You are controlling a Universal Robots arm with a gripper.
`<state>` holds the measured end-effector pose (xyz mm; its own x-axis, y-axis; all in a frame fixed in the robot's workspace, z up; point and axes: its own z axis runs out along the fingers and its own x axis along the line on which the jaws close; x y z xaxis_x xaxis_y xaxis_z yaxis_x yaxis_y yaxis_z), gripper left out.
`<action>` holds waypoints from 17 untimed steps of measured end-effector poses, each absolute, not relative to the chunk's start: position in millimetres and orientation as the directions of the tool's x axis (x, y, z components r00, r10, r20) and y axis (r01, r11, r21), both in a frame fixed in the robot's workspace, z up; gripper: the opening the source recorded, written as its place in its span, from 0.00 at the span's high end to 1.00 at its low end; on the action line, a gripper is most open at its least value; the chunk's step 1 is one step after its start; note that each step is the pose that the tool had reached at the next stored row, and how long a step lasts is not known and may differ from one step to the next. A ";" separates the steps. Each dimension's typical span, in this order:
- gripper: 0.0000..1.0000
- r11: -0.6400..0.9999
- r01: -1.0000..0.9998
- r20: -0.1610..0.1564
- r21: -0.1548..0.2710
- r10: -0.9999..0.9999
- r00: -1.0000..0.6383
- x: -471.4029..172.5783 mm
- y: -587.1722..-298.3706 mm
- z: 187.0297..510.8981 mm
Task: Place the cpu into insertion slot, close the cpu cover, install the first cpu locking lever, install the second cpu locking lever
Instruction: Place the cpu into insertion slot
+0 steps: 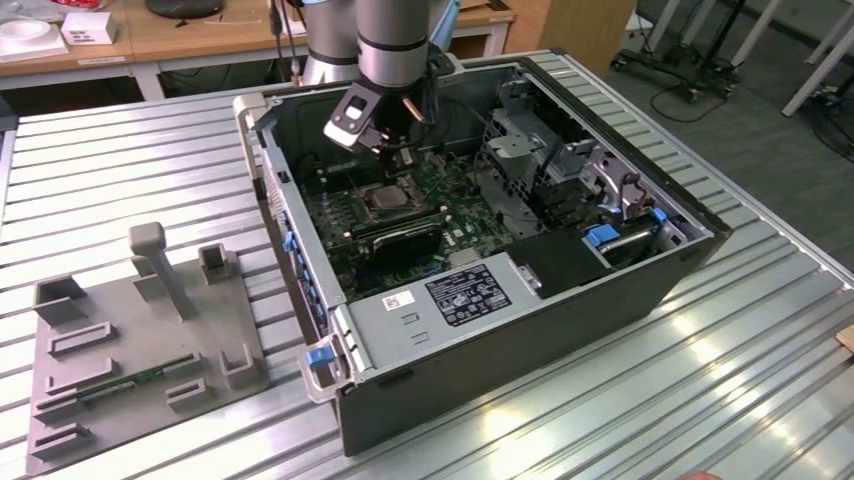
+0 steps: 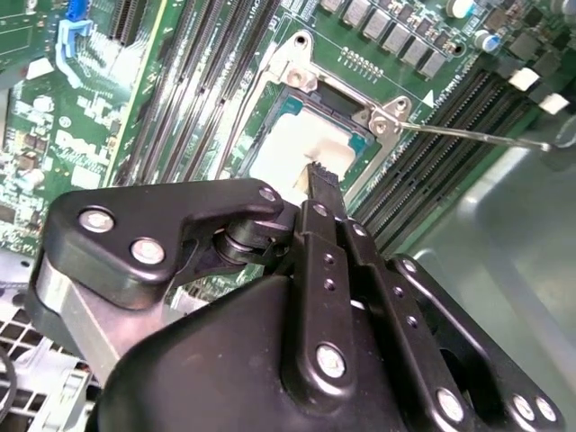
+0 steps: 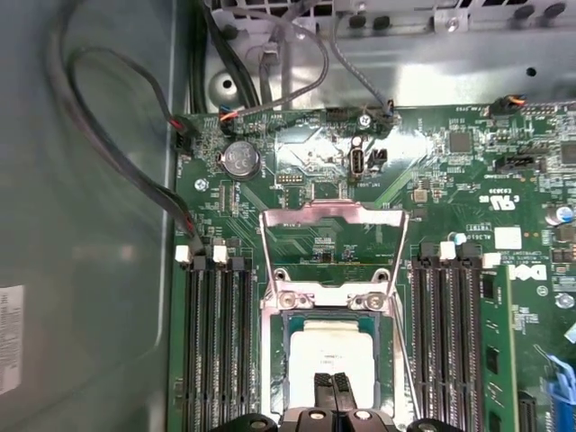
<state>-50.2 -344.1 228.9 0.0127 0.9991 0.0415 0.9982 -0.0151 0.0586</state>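
Observation:
The pale square cpu (image 3: 328,346) lies flat in the insertion slot (image 3: 385,360), which sits on the green motherboard between rows of long black slots. It shows in the second wrist view as well, cpu (image 2: 286,148). My gripper (image 3: 331,385) hangs right over the cpu with its two dark fingertips (image 2: 321,180) pressed together and nothing visible between them. Whether they touch the chip is unclear. The cpu cover (image 3: 333,214) is swung open and lies back beyond its hinge. A thin locking lever (image 2: 477,135) sticks out sideways from the socket. In the exterior view the gripper (image 1: 396,160) reaches into the open case above the slot (image 1: 387,197).
The computer case (image 1: 534,320) lies open on a ribbed metal table (image 1: 747,380). A grey fixture plate (image 1: 134,340) with posts stands at the exterior view's left. Cables (image 3: 135,171) loop beside the board, and drive cages (image 1: 587,190) crowd the exterior view's right.

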 end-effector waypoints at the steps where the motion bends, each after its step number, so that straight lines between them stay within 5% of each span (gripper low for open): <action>1: 0.89 -0.015 0.998 0.041 0.059 0.999 0.013 -50.2 -344.1 230.9; 17: 0.89 -0.015 0.998 0.041 0.059 0.999 0.013 -50.2 -344.1 240.9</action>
